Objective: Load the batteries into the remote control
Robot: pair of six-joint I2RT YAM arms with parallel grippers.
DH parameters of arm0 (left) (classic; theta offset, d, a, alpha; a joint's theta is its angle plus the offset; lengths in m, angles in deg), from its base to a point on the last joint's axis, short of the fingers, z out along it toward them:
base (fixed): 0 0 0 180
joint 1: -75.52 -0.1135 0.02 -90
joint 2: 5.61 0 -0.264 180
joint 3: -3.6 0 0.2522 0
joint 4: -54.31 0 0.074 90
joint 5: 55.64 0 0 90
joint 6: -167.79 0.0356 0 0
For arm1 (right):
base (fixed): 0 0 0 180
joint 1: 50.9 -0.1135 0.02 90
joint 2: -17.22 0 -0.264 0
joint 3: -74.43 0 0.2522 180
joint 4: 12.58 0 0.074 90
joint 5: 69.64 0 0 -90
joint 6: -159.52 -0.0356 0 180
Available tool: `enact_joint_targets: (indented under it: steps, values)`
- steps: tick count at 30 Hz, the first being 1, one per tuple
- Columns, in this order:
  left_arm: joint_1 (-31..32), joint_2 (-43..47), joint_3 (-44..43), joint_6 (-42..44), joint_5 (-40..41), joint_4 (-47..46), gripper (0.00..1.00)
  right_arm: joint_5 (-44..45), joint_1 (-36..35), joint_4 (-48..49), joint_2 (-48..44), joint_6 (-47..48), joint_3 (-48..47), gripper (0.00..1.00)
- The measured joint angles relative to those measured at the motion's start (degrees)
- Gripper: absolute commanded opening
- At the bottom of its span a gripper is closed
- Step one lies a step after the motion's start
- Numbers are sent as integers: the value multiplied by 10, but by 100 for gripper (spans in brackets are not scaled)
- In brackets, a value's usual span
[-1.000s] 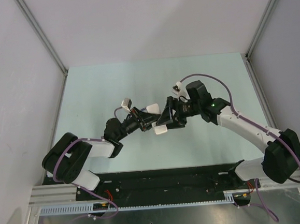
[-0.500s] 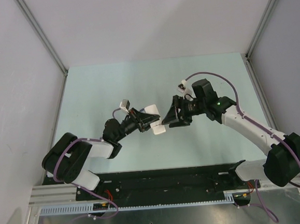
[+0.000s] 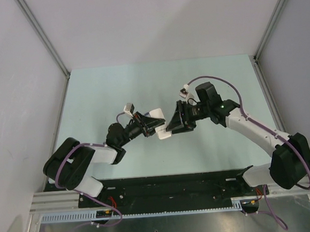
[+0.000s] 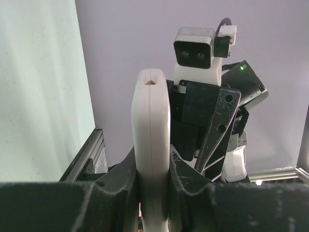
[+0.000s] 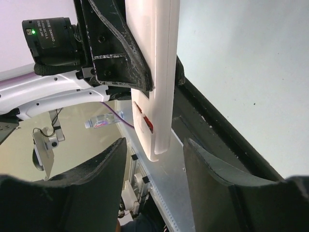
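Observation:
My left gripper [image 3: 154, 124] is shut on the white remote control [image 3: 163, 135] and holds it up above the table's middle. In the left wrist view the remote [image 4: 150, 111] stands edge-on, clamped between my left gripper's [image 4: 150, 162] jaws. My right gripper [image 3: 170, 126] faces it from the right, open and empty. In the right wrist view the remote's [image 5: 157, 72] free end hangs in the gap of my right gripper [image 5: 154, 166], touching neither finger. A thin red strip [image 5: 144, 118] shows in a slot on the remote's face. No loose batteries are in view.
The pale green table [image 3: 115, 92] is walled on the left, back and right by grey panels. A metal rail [image 3: 166, 190] runs along the near edge by the arm bases. A small plastic bottle [image 5: 102, 122] lies beyond the table's edge.
My right gripper drew back a little to the right, then came closer to the remote again. My left gripper kept hold of the remote and hardly moved.

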Motion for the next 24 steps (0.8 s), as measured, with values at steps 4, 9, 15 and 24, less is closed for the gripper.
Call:
enact_joint_targets:
  steps: [4,9,15,24]
  values:
    - [0,2,0,-2,0,0,0,-6,0,4,8,0,0,52]
    - [0,5,-3,-5,0,-1,0,-11,-5,8,18,0,0,48]
    - [0,5,-8,-5,0,0,0,-16,-10,14,23,0,0,43]
    - [0,6,-11,-5,-1,2,0,-16,-18,29,24,-9,0,40]
